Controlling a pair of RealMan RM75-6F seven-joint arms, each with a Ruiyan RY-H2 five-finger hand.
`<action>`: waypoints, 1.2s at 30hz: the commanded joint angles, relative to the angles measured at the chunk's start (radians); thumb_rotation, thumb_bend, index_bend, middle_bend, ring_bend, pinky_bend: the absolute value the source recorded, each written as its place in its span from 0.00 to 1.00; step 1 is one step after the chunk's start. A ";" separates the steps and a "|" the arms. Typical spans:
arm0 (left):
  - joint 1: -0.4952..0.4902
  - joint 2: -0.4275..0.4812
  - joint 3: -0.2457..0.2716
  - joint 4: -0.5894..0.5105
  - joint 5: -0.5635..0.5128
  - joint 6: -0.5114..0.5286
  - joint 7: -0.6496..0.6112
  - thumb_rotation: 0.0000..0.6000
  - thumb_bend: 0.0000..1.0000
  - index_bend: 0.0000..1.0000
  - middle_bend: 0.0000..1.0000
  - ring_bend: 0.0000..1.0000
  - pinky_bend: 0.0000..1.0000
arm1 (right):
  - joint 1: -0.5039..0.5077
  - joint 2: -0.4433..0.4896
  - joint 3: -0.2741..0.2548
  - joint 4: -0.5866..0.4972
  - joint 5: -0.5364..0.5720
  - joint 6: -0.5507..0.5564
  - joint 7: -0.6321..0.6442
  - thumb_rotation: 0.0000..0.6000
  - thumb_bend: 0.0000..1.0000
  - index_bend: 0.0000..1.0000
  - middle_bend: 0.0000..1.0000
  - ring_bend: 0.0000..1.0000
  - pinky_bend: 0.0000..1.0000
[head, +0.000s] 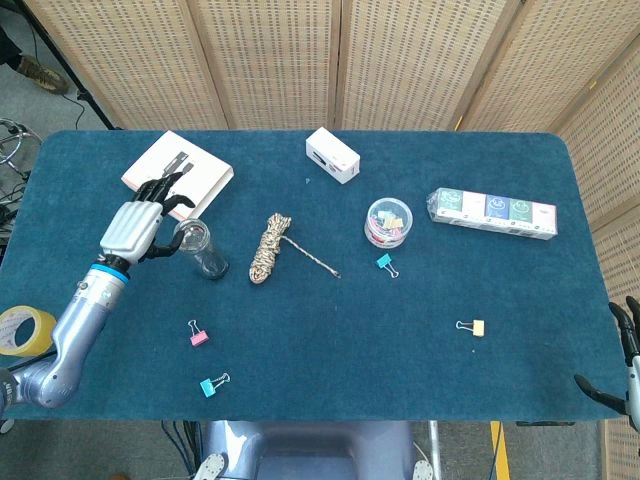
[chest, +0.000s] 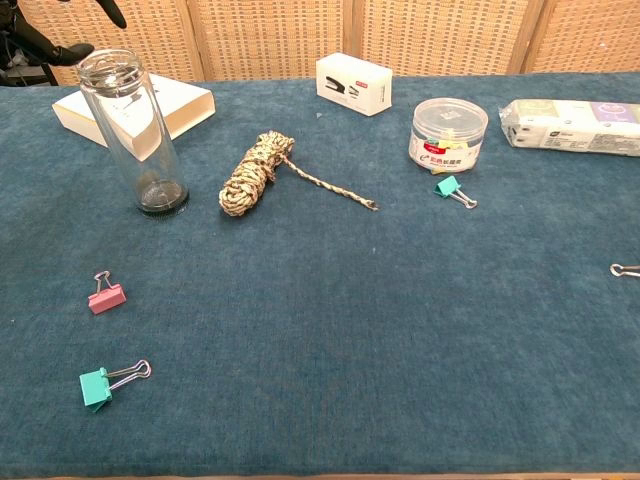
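Left hand (head: 135, 229) sits just beside the glass bottle (head: 201, 249), fingers spread and holding nothing; I cannot tell whether a fingertip grazes the rim. Bottle stands upright on the blue table (head: 400, 340), in front of the white booklet (head: 178, 172) and left of the rope coil (head: 267, 247). In the chest view its mouth (chest: 103, 66) is open, no lid, and it appears empty. I judge it light, rigid, smooth, likely slippery, breakable and tall enough to tip easily. I'd wrap around mid-body, not the rim. Right hand (head: 622, 352) hangs off the table's near right corner, fingers apart, empty.
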 joint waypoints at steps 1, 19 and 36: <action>0.003 0.005 0.000 -0.006 0.005 0.004 -0.006 1.00 0.48 0.24 0.00 0.00 0.00 | 0.000 0.000 0.000 0.000 -0.001 0.000 0.001 1.00 0.07 0.00 0.00 0.00 0.00; 0.176 0.161 0.083 -0.091 0.161 0.172 -0.072 1.00 0.31 0.05 0.00 0.00 0.00 | 0.001 -0.006 -0.006 -0.009 -0.016 0.003 -0.014 1.00 0.07 0.00 0.00 0.00 0.00; 0.539 0.105 0.283 0.026 0.299 0.512 -0.112 1.00 0.01 0.00 0.00 0.00 0.00 | -0.005 -0.013 -0.011 -0.017 -0.033 0.018 -0.030 1.00 0.07 0.00 0.00 0.00 0.00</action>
